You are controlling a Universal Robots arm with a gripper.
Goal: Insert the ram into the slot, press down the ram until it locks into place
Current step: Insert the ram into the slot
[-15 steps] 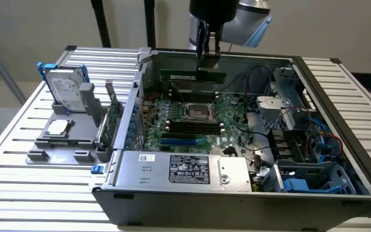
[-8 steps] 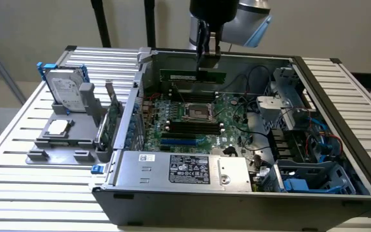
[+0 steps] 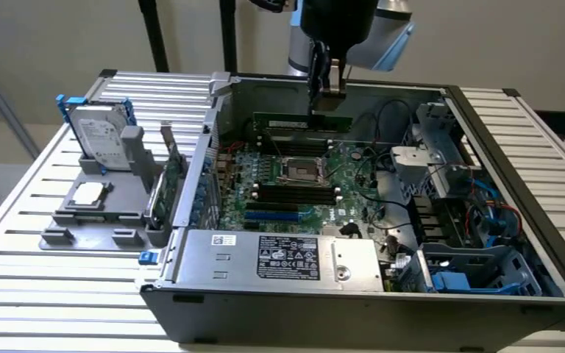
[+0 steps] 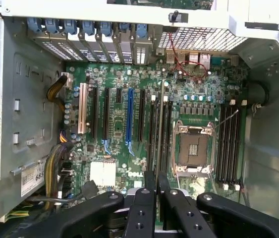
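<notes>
Green ram is held pinched by its upper edge in the claw, raised clear of the motherboard. Between the blue socket and the processor socket, the black slot is noted just beside the processor socket, the ram not yet seated in it.

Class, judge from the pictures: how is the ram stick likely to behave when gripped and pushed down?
The ram looks thin and flat, so it is probably light and fairly stiff, though it might flex or crack if pushed off-line. Held by one edge in the gripper, it may tilt. Its bare circuit board suggests fragility.
</notes>
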